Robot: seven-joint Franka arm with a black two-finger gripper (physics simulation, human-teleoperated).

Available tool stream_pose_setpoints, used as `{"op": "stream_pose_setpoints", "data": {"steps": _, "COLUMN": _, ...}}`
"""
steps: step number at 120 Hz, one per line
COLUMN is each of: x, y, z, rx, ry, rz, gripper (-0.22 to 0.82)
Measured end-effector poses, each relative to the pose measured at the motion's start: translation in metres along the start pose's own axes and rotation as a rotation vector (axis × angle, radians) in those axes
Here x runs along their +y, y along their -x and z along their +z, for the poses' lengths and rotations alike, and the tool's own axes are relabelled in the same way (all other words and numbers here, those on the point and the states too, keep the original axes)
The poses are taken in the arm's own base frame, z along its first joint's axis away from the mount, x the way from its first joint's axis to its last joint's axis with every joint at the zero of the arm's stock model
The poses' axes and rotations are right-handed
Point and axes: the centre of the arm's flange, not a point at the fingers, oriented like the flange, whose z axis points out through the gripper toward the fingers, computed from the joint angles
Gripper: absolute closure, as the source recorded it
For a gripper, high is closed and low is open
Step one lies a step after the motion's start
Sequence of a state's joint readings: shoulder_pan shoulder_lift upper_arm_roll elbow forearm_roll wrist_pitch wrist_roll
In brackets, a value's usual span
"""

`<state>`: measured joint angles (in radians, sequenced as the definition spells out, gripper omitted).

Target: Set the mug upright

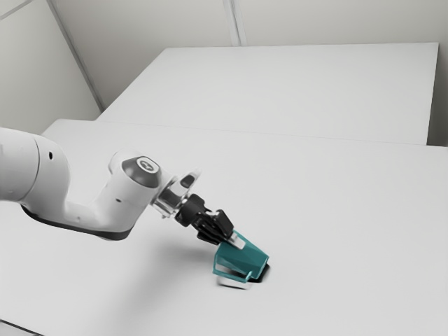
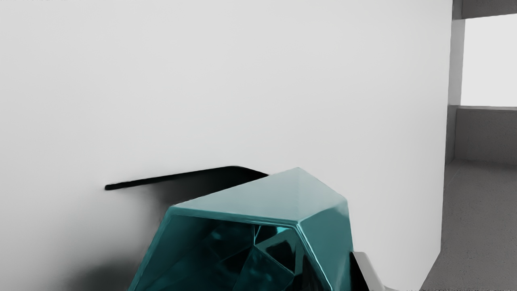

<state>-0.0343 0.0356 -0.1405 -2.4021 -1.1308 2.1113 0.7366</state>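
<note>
The black gripper comes down at a slant in the exterior view, its end against the upper part of a teal, faceted mug. The mug is tilted, not upright, its base toward the exterior view's lower right and its handle on the near, lower left side. In the wrist view, the open mouth of the mug faces my hand, and part of the gripper shows beside its outer wall. How the gripper holds or touches the mug's other side is hidden.
The mug is over a broad white table. A second white surface lies behind it. Dark shadow shows beside the mug, and the table's edge shows in the wrist view.
</note>
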Motion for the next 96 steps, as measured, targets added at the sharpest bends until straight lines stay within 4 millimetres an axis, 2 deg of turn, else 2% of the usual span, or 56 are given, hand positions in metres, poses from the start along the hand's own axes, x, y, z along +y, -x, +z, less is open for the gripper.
{"op": "stream_pose_setpoints", "data": {"steps": 12, "x": 0.017, "y": 0.0, "z": -0.003, "rx": 0.008, "ry": -0.002, "rz": 0.035, "gripper": 0.75}}
{"op": "stream_pose_setpoints", "data": {"steps": 28, "x": 0.051, "y": 0.003, "z": -0.02, "rx": 0.039, "ry": -0.014, "rz": 0.104, "gripper": 0.76}}
{"op": "stream_pose_setpoints", "data": {"steps": 39, "x": 0.073, "y": 0.003, "z": -0.042, "rx": 0.045, "ry": -0.076, "rz": 0.171, "gripper": 0.77}}
{"op": "stream_pose_setpoints", "data": {"steps": 49, "x": 0.092, "y": -0.009, "z": -0.069, "rx": 0.027, "ry": -0.189, "rz": 0.25, "gripper": 0.77}}
{"op": "stream_pose_setpoints", "data": {"steps": 64, "x": 0.095, "y": -0.025, "z": -0.122, "rx": 0.014, "ry": -0.367, "rz": 0.286, "gripper": 0.78}}
{"op": "stream_pose_setpoints", "data": {"steps": 72, "x": 0.106, "y": -0.032, "z": -0.143, "rx": -0.006, "ry": -0.473, "rz": 0.31, "gripper": 0.78}}
{"op": "stream_pose_setpoints", "data": {"steps": 85, "x": 0.118, "y": -0.041, "z": -0.166, "rx": -0.041, "ry": -0.639, "rz": 0.327, "gripper": 0.78}}
{"op": "stream_pose_setpoints", "data": {"steps": 96, "x": 0.117, "y": -0.05, "z": -0.174, "rx": -0.065, "ry": -0.738, "rz": 0.307, "gripper": 0.78}}
